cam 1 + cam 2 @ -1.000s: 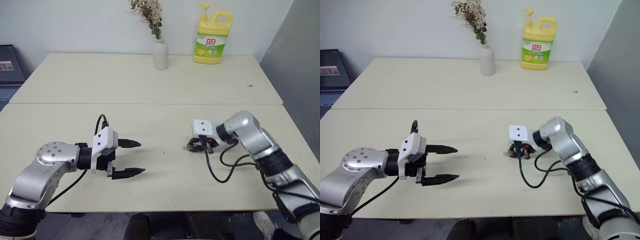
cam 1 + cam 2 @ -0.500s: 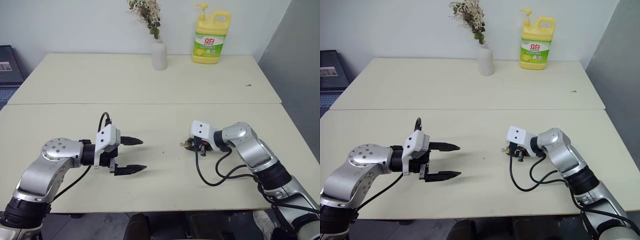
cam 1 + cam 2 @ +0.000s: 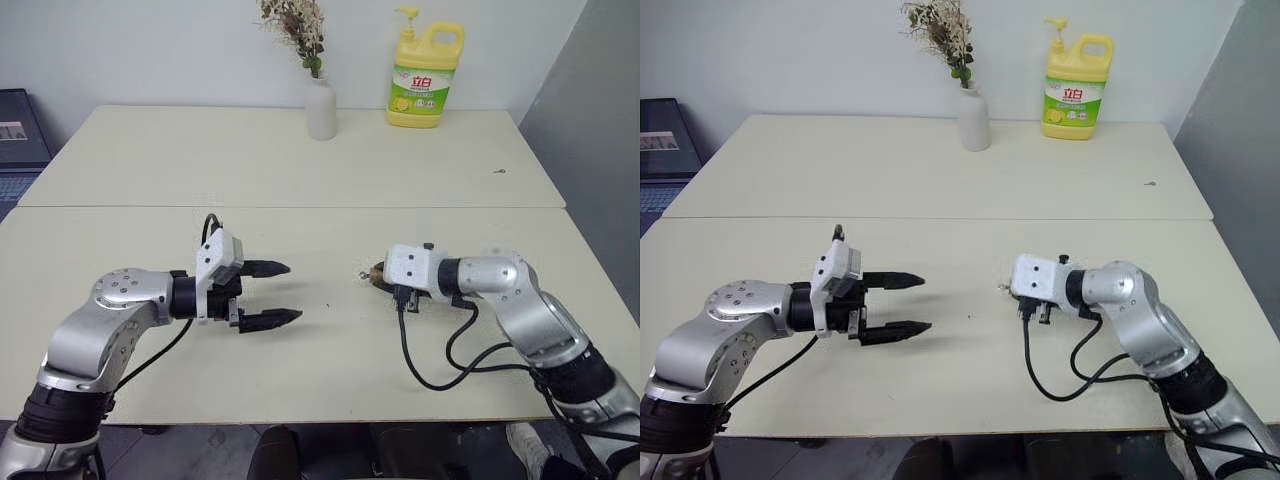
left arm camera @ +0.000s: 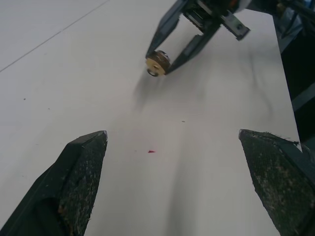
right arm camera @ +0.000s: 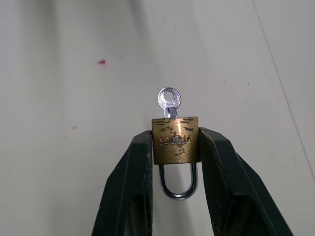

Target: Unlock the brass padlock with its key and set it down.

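The brass padlock (image 5: 175, 140) is pinched between the two fingers of my right gripper (image 5: 175, 135), which is shut on its body. Its silvery shackle (image 5: 178, 189) points back toward the wrist. The key (image 5: 169, 101) sticks out of the padlock's far end, its round bow free. In the head views the padlock (image 3: 376, 274) hangs a little above the table, right of centre. My left gripper (image 3: 293, 291) is open and empty, level, with its fingers pointing at the padlock across a gap. The left wrist view shows the padlock (image 4: 158, 63) ahead between my right gripper's fingers.
The cream table (image 3: 300, 170) has a seam across its middle. A white vase with dried flowers (image 3: 320, 108) and a yellow detergent bottle (image 3: 425, 70) stand at the far edge. A laptop (image 3: 15, 130) sits off the table's left. A tiny red speck (image 3: 327, 306) lies between the grippers.
My right gripper has risen off the table with the padlock and its wrist has turned. My left gripper has edged slightly toward the centre, still open.
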Available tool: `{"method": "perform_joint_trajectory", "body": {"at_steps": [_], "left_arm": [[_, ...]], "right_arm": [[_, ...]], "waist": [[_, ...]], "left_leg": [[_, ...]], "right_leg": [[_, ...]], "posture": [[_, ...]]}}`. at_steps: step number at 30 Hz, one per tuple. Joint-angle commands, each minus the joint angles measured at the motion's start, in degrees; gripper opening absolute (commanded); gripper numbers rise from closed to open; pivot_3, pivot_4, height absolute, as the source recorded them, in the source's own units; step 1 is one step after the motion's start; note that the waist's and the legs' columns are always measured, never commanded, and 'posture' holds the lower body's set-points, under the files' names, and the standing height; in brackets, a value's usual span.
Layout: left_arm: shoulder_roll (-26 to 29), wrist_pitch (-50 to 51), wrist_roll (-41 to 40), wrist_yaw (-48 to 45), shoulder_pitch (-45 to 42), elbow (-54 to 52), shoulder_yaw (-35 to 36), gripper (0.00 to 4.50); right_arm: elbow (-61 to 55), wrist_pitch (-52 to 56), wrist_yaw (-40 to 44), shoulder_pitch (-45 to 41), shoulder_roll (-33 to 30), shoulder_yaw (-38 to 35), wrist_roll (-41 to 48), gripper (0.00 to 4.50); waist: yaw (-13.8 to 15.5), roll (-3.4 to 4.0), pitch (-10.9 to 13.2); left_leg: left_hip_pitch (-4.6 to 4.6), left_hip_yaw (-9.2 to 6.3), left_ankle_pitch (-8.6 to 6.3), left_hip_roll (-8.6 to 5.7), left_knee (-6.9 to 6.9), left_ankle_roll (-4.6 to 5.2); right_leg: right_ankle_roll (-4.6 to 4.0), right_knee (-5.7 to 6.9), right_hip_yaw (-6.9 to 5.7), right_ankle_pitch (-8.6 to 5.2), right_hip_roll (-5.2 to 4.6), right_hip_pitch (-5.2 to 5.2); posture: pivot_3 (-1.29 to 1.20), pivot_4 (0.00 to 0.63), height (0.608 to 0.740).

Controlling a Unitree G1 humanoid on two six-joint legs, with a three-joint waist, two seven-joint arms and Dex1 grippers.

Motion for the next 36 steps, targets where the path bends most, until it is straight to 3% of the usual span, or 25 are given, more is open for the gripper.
{"method": "perform_joint_trajectory", "body": {"at_steps": [1,11,27,36], "left_arm": [[-0.21,2.12,-1.7,1.11,-2.4,-1.57,0.88,4.5],[-1.2,2.6,-1.43,0.72,-6.48,-0.76,-0.78,4.5],[-7.81,10.33,-4.63,5.31,-16.62,0.8,-2.0,4.5],[-10.43,11.6,-3.37,9.48,-19.81,1.17,-2.68,4.5]], "right_arm": [[-7.74,-2.89,-6.53,3.79,-0.01,-2.3,-3.72,0.94],[-9.15,-18.55,-22.09,9.95,-0.43,-3.37,-17.47,0.94],[-7.89,-33.15,-25.99,7.11,0.26,-5.99,-21.34,0.94],[-6.12,-34.17,-24.73,5.74,1.39,-6.17,-21.2,0.94]], "waist": [[0.03,0.0,0.0],[0.06,-0.02,-0.01],[0.13,-0.04,-0.02],[0.16,-0.05,-0.03]], "left_leg": [[-0.01,-0.02,0.0,0.0,0.0,0.0],[0.01,0.01,0.01,-0.01,0.0,-0.02],[0.02,0.0,0.01,-0.03,0.03,-0.02],[0.05,-0.04,0.02,-0.04,0.04,-0.02]], "right_leg": [[0.0,-0.01,-0.01,0.0,0.0,0.0],[0.01,0.0,0.02,0.0,0.0,0.0],[0.0,0.0,0.02,0.01,0.0,0.05],[-0.05,0.01,0.02,0.04,0.0,0.12]], "posture": [[0.0,0.15,0.74],[0.0,0.15,0.74],[0.0,0.15,0.74],[0.0,0.15,0.74]]}}
